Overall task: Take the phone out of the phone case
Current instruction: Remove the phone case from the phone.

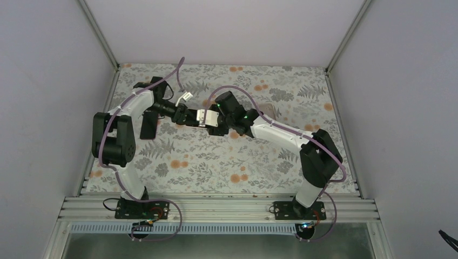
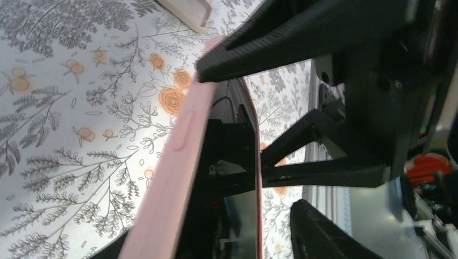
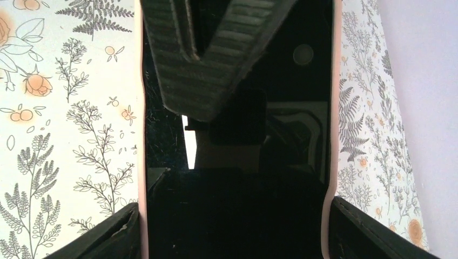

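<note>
The phone case (image 1: 203,117), pale pink, is held in the air between both arms with the black phone inside it. In the right wrist view the phone (image 3: 281,108) fills the case, whose pink rim (image 3: 141,135) shows on both sides. My right gripper (image 3: 235,216) is shut on the case's long edges. In the left wrist view the case (image 2: 178,162) stands edge-on, the phone's screen (image 2: 240,216) facing right. My left gripper (image 2: 216,232) straddles back and front; its right finger (image 2: 324,232) stands apart from the screen, so it is open.
A second black phone (image 1: 148,127) lies on the floral table cover left of the grippers. Another pale shell (image 2: 186,11) lies on the cover at the top of the left wrist view. Grey walls close in the left, right and far sides.
</note>
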{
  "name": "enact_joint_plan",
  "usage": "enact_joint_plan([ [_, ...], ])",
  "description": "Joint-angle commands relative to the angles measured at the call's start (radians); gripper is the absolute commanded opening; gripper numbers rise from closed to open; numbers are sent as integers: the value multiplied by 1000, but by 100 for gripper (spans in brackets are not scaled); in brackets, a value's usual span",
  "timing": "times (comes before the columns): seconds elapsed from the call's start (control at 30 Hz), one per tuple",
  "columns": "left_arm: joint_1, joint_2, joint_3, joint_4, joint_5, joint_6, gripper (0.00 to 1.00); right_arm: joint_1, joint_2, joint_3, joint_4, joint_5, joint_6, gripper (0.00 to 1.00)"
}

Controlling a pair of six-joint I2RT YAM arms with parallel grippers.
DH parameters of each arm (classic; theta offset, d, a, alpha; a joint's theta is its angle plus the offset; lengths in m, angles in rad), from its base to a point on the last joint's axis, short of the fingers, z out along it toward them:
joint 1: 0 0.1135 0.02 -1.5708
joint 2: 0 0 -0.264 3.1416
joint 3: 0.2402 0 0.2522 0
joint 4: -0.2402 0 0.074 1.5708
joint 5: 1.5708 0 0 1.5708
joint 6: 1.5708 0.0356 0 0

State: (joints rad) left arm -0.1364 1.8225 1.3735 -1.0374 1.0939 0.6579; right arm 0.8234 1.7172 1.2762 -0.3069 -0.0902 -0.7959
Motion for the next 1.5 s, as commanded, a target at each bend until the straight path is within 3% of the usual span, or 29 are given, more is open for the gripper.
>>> enact_joint_plan([
  [0.0,3,27,31,-107,96,101,47,9,-26,21,70,19,10,55],
  [0.2,3,43,50,-172,121,174,15,9,-25,33,40,4,7,60],
  [0.3,3,44,64,-190,120,195,3,10,0,91,-95,-52,3,82],
  [0.33,3,47,71,-204,119,211,2,9,21,121,-158,-76,-1,93],
  [0.4,4,54,90,-234,119,243,2,7,38,156,-247,-114,-2,100],
  [0.63,2,14,124,-319,77,358,2,-30,-27,150,-443,-243,-46,100],
  [0.9,0,-152,106,-279,-109,406,2,-144,-108,206,-637,-459,-113,100],
  [1.03,-19,-233,99,-277,-172,423,2,-191,-71,264,-725,-543,-150,100],
  [1.23,-132,-346,34,-186,-320,357,2,-202,39,360,-800,-590,-166,100],
  [1.47,-176,-373,43,-229,-343,379,2,-215,110,449,-883,-614,-207,100],
])
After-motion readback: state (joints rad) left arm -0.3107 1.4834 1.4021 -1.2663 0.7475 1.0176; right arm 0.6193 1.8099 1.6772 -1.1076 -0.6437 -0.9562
